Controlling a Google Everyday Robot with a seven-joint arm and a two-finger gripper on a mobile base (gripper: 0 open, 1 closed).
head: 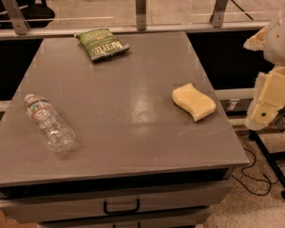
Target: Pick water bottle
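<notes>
The water bottle [50,124] is a small clear ribbed plastic bottle with a white cap and a thin red-marked label band. It lies on its side near the left edge of the grey table [118,141], cap pointing to the far left. My gripper [270,101] is the cream-coloured part at the right edge of the view. It hangs off the table's right side, far from the bottle and holding nothing that I can see.
A yellow sponge [194,101] lies on the right part of the table. A green chip bag [102,44] lies at the far middle. A rail with metal posts [140,7] runs behind the table. A drawer with a handle [121,207] is below the front edge.
</notes>
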